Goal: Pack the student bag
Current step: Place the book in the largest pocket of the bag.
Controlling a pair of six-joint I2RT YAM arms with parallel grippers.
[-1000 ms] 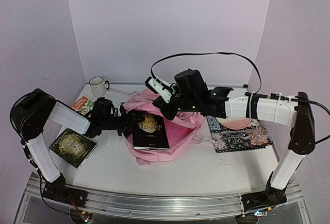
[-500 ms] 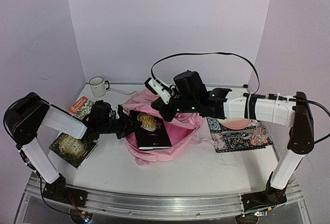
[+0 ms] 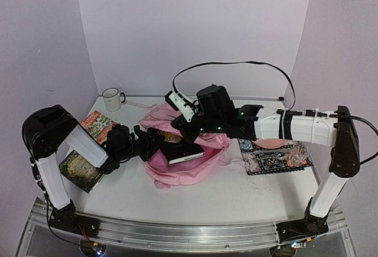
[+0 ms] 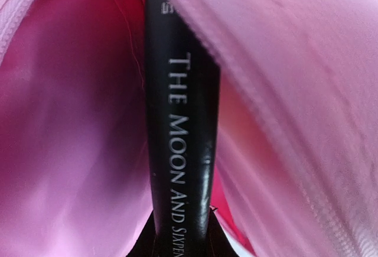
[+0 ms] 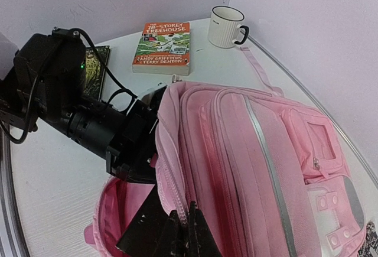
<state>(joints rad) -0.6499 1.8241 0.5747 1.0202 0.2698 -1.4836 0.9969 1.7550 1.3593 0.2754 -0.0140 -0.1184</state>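
Pink student bag (image 3: pixel 177 171), single; seemingly three books (image 3: pixel 99 122); one mug (image 3: pixel 110 98)

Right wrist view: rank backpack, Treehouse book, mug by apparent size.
1. backpack: largest by far, though also nearest the camera.
2. Treehouse book.
3. mug: smallest, at a similar distance to the book.

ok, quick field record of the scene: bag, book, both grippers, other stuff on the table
backpack: pink, mid-table, main compartment open
black book: partly inside the backpack's opening
left gripper: shut on the black book
right gripper: shut on the backpack's zip edge
mug: white, back left corner
paperback: colourful, near the mug
green book: dark, front left
notebook: patterned, right of the backpack
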